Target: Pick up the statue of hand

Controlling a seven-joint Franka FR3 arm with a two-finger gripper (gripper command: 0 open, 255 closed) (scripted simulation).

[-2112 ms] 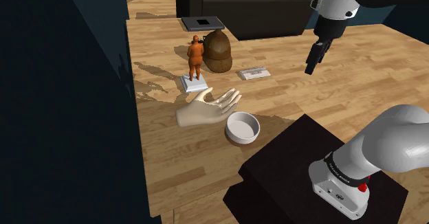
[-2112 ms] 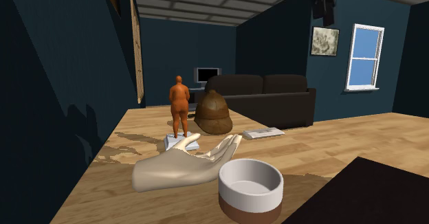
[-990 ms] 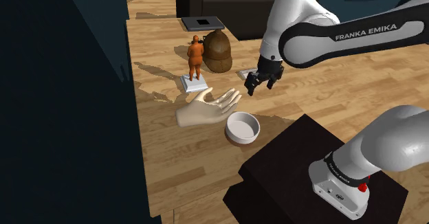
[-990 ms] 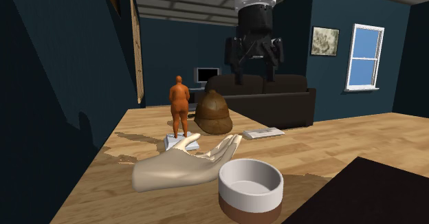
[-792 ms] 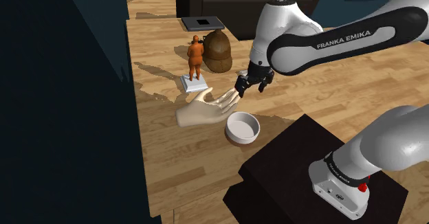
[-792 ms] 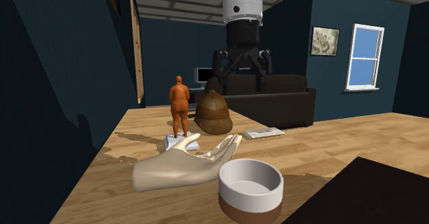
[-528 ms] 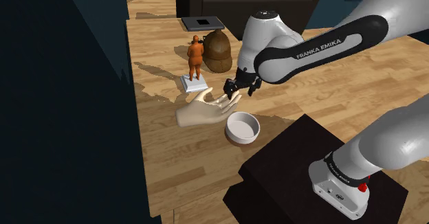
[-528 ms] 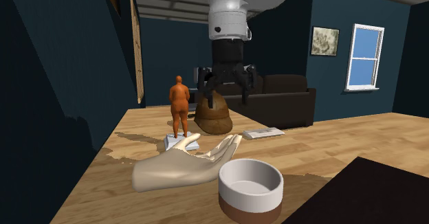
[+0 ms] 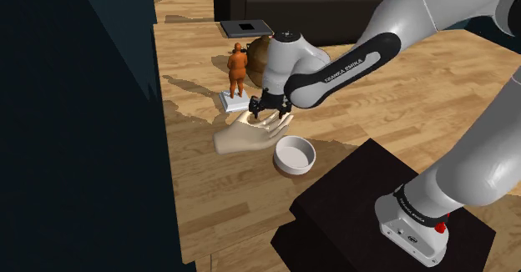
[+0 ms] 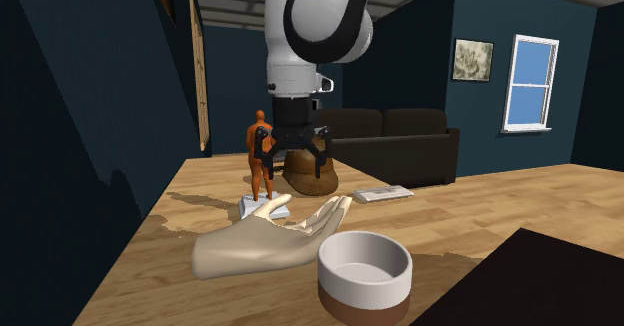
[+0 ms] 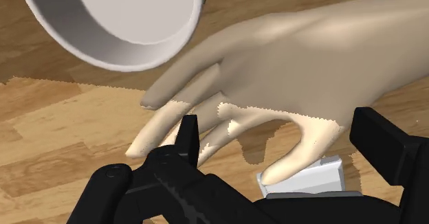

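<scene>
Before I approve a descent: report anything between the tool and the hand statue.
Nothing visible does. The open tool hangs above the fingers of the hand statue, with only air between them. The bowl beside the statue and the orange figurine beyond it stand off that path.

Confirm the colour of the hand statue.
The hand statue is plain pale beige with no pattern. It shows best in the wrist view.

The hand-shaped statue (image 9: pixel 246 135) is pale beige all over, the wood-grain planks (image 9: pixel 417 103) light brown and streaked. The round bowl (image 10: pixel 364 286) is white with a brown band below. The standing figurine (image 9: pixel 237 70) is orange on a white base, the lumpy mound (image 10: pixel 316 179) dark brown, the two-finger gripper (image 9: pixel 269 112) black
</scene>
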